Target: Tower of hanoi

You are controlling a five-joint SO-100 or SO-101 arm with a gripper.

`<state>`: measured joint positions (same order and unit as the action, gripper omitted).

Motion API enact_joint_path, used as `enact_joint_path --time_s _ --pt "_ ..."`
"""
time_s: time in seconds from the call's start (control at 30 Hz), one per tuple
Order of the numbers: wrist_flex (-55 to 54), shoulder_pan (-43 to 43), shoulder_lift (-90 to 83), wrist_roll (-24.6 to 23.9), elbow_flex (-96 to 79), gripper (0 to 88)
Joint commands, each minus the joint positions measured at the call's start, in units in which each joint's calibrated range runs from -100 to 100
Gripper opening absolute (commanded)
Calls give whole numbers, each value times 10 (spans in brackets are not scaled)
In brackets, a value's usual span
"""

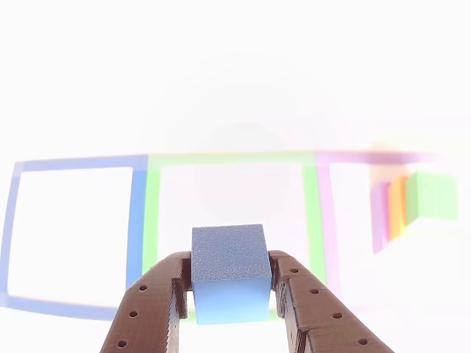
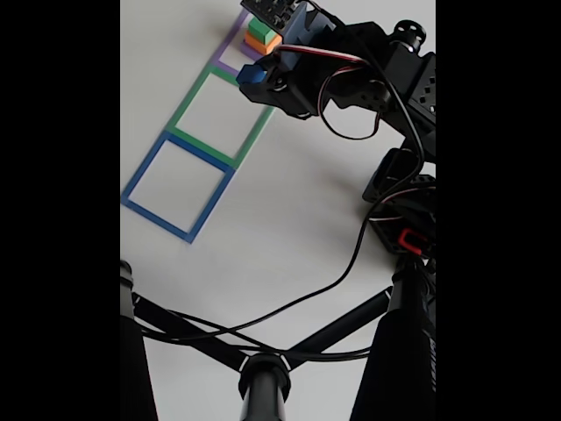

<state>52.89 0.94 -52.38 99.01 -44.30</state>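
While the brown gripper (image 1: 229, 294) pinches the blue cube (image 1: 229, 271) between its two fingers, the cube sits in front of the green outlined square (image 1: 151, 220) in the other view. In the fixed view the blue cube (image 2: 250, 75) is held at the far edge of the green square (image 2: 195, 96), above the white table (image 2: 289, 228). The purple square (image 1: 326, 220) contains a stack: green cube (image 1: 433, 195) over orange cube (image 1: 396, 209) over purple cube (image 1: 380, 219). The blue square (image 1: 136, 213) lies alongside.
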Motion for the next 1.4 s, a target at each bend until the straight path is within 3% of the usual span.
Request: enact_joint_path --time_s 0.0,0.37,0.77,1.07,1.37 --pt "-233 -3 -13 10 -168 11" --pt "-722 -7 141 10 -423 9" --pt "-1151 -5 513 10 -412 9" --pt "-1301 -1 702 10 -348 10" --pt "-1329 -9 823 10 -258 11"
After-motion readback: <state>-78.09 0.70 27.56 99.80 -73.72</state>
